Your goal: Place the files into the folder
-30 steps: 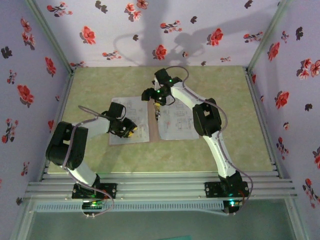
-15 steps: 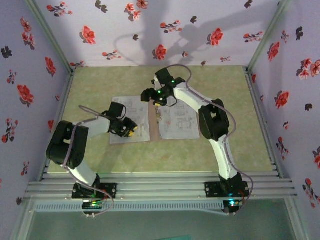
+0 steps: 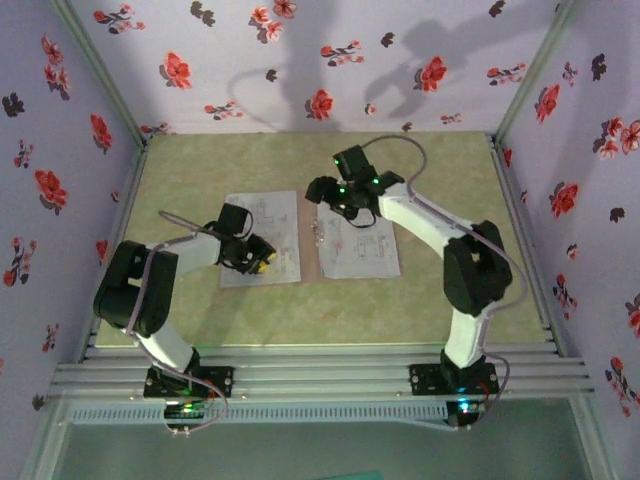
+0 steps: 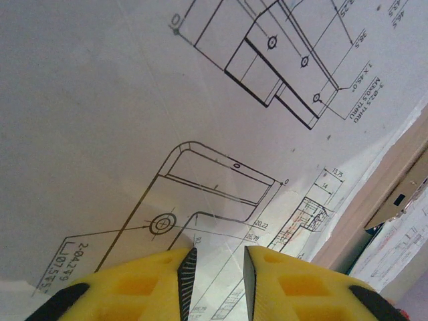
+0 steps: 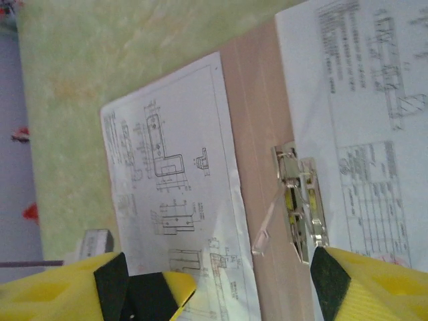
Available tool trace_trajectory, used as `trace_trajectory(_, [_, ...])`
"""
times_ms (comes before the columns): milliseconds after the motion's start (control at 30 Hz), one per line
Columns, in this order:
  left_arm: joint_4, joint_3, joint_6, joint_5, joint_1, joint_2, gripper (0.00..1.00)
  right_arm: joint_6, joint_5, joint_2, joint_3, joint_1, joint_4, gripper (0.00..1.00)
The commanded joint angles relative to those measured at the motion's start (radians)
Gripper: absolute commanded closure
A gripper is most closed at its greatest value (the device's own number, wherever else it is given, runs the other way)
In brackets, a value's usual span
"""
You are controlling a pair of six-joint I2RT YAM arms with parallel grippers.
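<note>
"Tan card folder (image 3: 308,262) lies open and flat on the green table (image 3: 200,170). A bare strip runs down its middle, with a metal clip (image 3: 318,235) on it."

"Papers?"

"Left sheet (image 3: 262,232) lies on the left half and right sheet (image 3: 358,248) on the right half. Both are white, with line drawings and small text."

"Left gripper (image 3: 260,258)?"

"Low over the left sheet's near right corner. Wrist view: yellow fingers (image 4: 144,284) a narrow gap apart, nothing between, drawing showing through. Contact with the paper, can't tell."

"Right gripper (image 3: 328,200)?"

"Above the folder's far end, by the middle strip. Fingers (image 5: 364,284) spread wide, holding nothing. Clip and tan strip show between them."
</note>
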Motion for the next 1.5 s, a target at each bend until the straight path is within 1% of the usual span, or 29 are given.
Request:
trace_trajectory(0, [-0.042, -0.013, 0.029, -0.019, -0.005, 0.047, 0.72, 0.35, 0.047, -0.042, -0.162, 0.006, 0.196, 0.29])
trace_trajectory(67, [-0.035, -0.016, 0.026, -0.012, -0.009, 0.05, 0.72, 0.499, 0.049, -0.072, -0.268, 0.013, 0.369, 0.32])
trace_trajectory(133, [-0.025, -0.024, 0.014, -0.005, -0.017, 0.049, 0.72, 0.602, 0.079, -0.091, -0.332, 0.02, 0.478, 0.33])
trace_trajectory(267, [0.044, -0.063, -0.052, 0.015, -0.044, 0.051, 0.72, 0.672, 0.121, -0.11, -0.367, 0.024, 0.516, 0.37])
trace_trajectory(333, [0.113, -0.097, -0.124, 0.02, -0.07, 0.048, 0.73, 0.694, 0.126, -0.115, -0.395, 0.019, 0.536, 0.38])
trace_trajectory(467, [0.262, -0.158, -0.287, -0.011, -0.142, 0.037, 0.73, 0.689, 0.119, -0.133, -0.431, 0.001, 0.508, 0.39])
trace_trajectory(533, [0.314, -0.172, -0.36, -0.043, -0.173, 0.036, 0.74, 0.658, 0.108, -0.147, -0.432, -0.017, 0.445, 0.4])
trace_trajectory(667, [0.344, -0.152, -0.43, -0.077, -0.22, 0.057, 0.74, 0.606, 0.109, -0.192, -0.461, -0.057, 0.385, 0.4])
trace_trajectory(800, [0.38, -0.109, -0.482, -0.094, -0.28, 0.095, 0.74, 0.585, 0.08, -0.23, -0.516, -0.118, 0.404, 0.4])
trace_trajectory(967, [0.327, -0.034, -0.484, -0.102, -0.356, 0.141, 0.72, 0.544, -0.019, -0.216, -0.525, -0.185, 0.414, 0.4])
trace_trajectory(1100, [0.353, 0.005, -0.471, -0.073, -0.389, 0.177, 0.68, 0.514, -0.033, -0.218, -0.525, -0.198, 0.388, 0.4])
trace_trajectory(1233, [0.389, 0.059, -0.425, -0.014, -0.404, 0.21, 0.65, 0.497, -0.04, -0.214, -0.528, -0.211, 0.389, 0.41])
trace_trajectory(1333, [0.398, 0.084, -0.385, 0.02, -0.405, 0.208, 0.63, 0.481, -0.072, -0.184, -0.509, -0.218, 0.387, 0.41])
trace_trajectory(1467, [0.329, 0.119, -0.303, 0.05, -0.395, 0.165, 0.59, 0.455, -0.092, -0.151, -0.48, -0.218, 0.373, 0.45])
